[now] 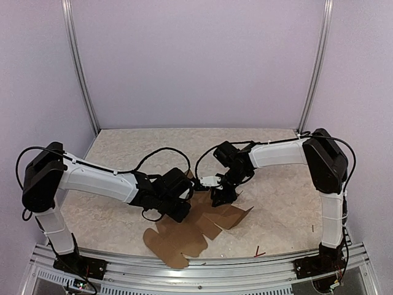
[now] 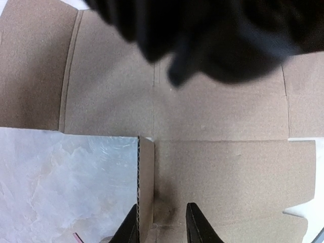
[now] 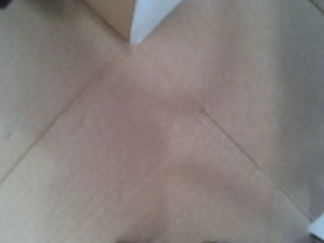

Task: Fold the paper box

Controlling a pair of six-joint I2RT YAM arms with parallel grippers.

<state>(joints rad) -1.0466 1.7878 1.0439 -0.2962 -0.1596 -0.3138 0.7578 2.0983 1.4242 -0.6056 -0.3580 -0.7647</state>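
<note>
The paper box [image 1: 191, 238] is a brown cardboard sheet lying mostly flat near the table's front, with one panel [image 1: 236, 215] lifted at its right. My left gripper [image 1: 186, 208] is low over its left part. In the left wrist view the gripper [image 2: 163, 221] is open around an upright narrow flap [image 2: 146, 187]; the flap lies against the left finger and stands apart from the right one. My right gripper [image 1: 220, 196] points down onto the sheet's far edge. Its wrist view shows mostly creased cardboard [image 3: 162, 136] close up, and its fingertips are hidden.
A small red stick [image 1: 260, 253] lies near the front edge, right of the sheet. The metal rail [image 1: 202, 270] runs along the front. Marbled tabletop [image 2: 61, 187] shows left of the flap. The dark blur of the right gripper [image 2: 217, 35] fills the top of the left wrist view.
</note>
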